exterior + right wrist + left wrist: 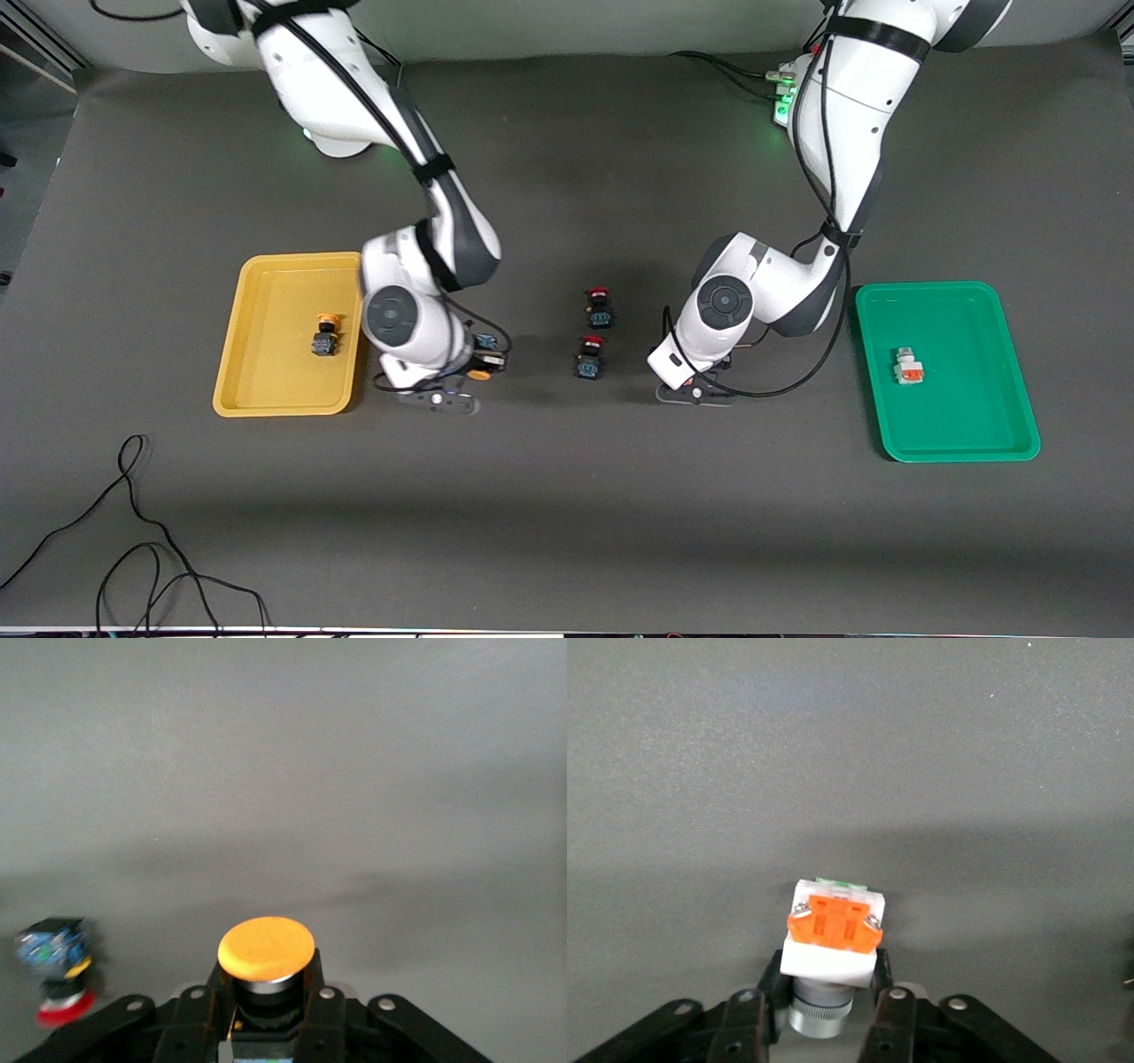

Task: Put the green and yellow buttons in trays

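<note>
A dark grey mat (567, 514) covered the table, with a yellow tray (266, 390) and green tray (974, 434) each holding one button; the right gripper (469, 377) pinched a yellow button (266, 948), the left gripper (700, 385) a grey button (831, 935)

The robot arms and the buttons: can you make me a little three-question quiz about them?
1. True or false: the left pincer is shut on a whitish-grey button.
2. Which tray holds a yellow-capped button: A) the yellow tray, B) the green tray?
3. How many red-capped buttons lie on the table between the two arms?

Key: 1 true. 2 A. 3 two; the right pincer holds a second yellow-capped button.
</note>
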{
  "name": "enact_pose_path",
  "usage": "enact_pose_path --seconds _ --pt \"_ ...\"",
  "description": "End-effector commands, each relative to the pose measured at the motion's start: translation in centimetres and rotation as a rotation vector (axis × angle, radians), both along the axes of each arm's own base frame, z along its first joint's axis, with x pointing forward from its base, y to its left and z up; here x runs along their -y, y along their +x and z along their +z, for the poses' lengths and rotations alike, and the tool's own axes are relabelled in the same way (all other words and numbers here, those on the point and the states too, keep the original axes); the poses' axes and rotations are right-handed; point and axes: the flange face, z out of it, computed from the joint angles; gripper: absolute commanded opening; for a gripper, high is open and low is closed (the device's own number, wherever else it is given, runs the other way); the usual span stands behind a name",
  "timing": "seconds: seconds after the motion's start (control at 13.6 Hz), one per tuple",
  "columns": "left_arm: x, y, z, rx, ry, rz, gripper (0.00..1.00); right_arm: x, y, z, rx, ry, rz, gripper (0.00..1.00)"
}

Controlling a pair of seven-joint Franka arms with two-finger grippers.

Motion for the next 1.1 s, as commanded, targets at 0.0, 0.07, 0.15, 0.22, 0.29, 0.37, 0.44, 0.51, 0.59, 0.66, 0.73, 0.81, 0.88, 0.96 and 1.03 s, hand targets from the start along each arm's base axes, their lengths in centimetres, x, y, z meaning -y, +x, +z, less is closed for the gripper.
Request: enact_pose_path --seconds 0.0,0.07,0.15,0.22,0.29,0.37,0.44,0.51,0.59,0.66,0.73,0.81,0.88,0.96,1.03 --pt "0.1 0.5 0.5 0.024 0.010 0.017 0.06 6.1 -0.6 9.5 -0.042 0.080 0.031 0.00" --pt "-0.2 0.7 1.3 0.028 0.010 0.023 0.06 8.2 -0.5 11.7 -0.045 0.094 0.034 0.00" --pt "-0.8 1.3 3.1 0.040 0.005 0.047 0.06 10.4 -0.7 13.9 -0.044 0.103 0.031 0.00" --pt "-1.1 1.5 5.5 0.052 0.004 0.064 0.06 12.4 -0.8 15.6 -0.038 0.091 0.041 0.00" --pt "-1.3 1.2 8.6 0.036 0.025 0.067 0.06 14.4 -0.9 16.7 -0.036 0.062 0.066 0.00" --pt "-1.6 0.7 12.2 0.022 0.044 0.066 0.06 16.3 -0.9 17.3 -0.032 0.035 0.083 0.00" --pt "-1.9 0.3 15.6 0.022 0.048 0.073 0.05 18.3 -0.8 17.3 -0.039 0.023 0.113 0.00" --pt "-2.3 -0.2 18.7 0.035 0.047 0.079 0.05 20.3 -0.7 17.3 -0.039 0.021 0.181 0.00" --pt "-3.1 -0.5 21.0 0.037 0.054 0.085 0.05 22.9 -0.6 16.7 -0.043 0.019 0.247 0.00" --pt "-4.6 -0.6 22.7 0.024 0.067 0.094 0.02 25.5 -0.5 16.3 -0.044 0.016 0.299 0.00" --pt "-6.4 -0.5 24.1 0.016 0.077 0.109 0.00 28.2 -0.6 15.4 -0.047 0.016 0.338 0.00" --pt "-9.1 -0.1 25.2 -0.001 0.087 0.107 0.00 30.8 -0.8 14.7 -0.047 0.024 0.381 0.00" --pt "-12.1 0.4 26.2 -0.020 0.093 0.102 0.00 33.7 -0.8 13.8 -0.049 0.028 0.414 0.00" --pt "-16.1 1.2 27.1 -0.035 0.097 0.093 0.01 36.0 -0.9 13.0 -0.060 0.029 0.421 0.00" --pt "-20.2 1.6 27.6 -0.060 0.100 0.055 0.01 38.2 -0.9 11.6 -0.074 0.030 0.427 0.00"
